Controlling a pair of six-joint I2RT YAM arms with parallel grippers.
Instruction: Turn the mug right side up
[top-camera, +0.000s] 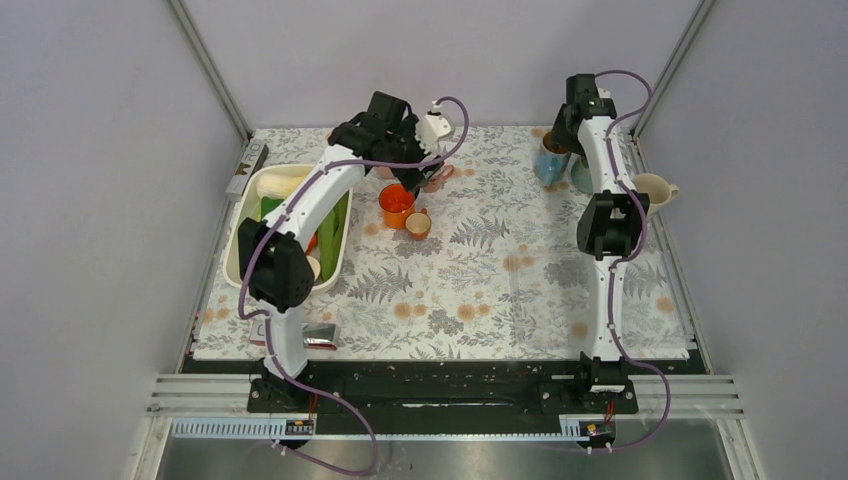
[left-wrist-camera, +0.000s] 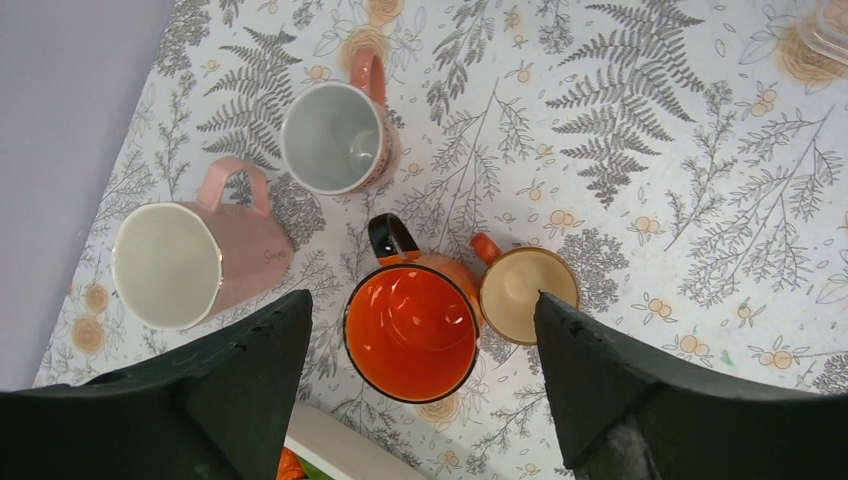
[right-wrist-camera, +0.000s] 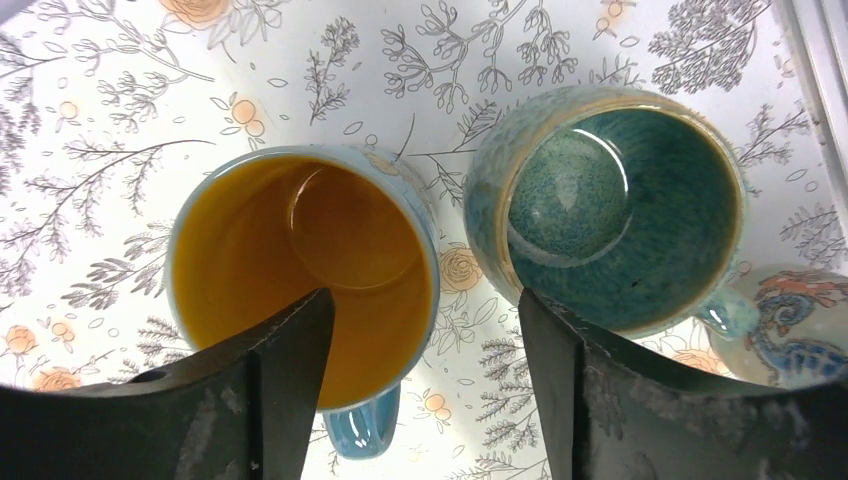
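The left gripper (left-wrist-camera: 422, 305) has its jaws wide apart and holds nothing. Straight below the gap stands the orange mug (left-wrist-camera: 412, 335), mouth up, with its black handle on the far side. I take the blue mug under the right gripper to be the task's mug, and no mug in any view lies mouth down, so the turning looks done and the risk now is undoing it. A small cup (left-wrist-camera: 528, 295) sits against the orange mug's side, right under the inner edge of one finger. If the gripper dropped or closed here, that finger would likely hit the cup's rim and knock it into the mug. On the other side a pink mug (left-wrist-camera: 165, 265) and a second pink mug (left-wrist-camera: 333, 137) stand near, and the white tub (top-camera: 240, 235) is close on the near side, so a sideways swing while leaving could clip one of them. A straight lift seems safest. The right gripper (right-wrist-camera: 425, 295) also hangs with jaws apart and empty, over the blue mug (right-wrist-camera: 300, 260) with a yellow inside. One finger lines up with that mug's rim, and a green mug (right-wrist-camera: 620, 200) stands just beside it, with a painted mug (right-wrist-camera: 800, 320) beyond. If this arm came down it could push the blue mug into its neighbour. Taking any of these upright mugs for one still to be turned and tipping it would be the worst slip.
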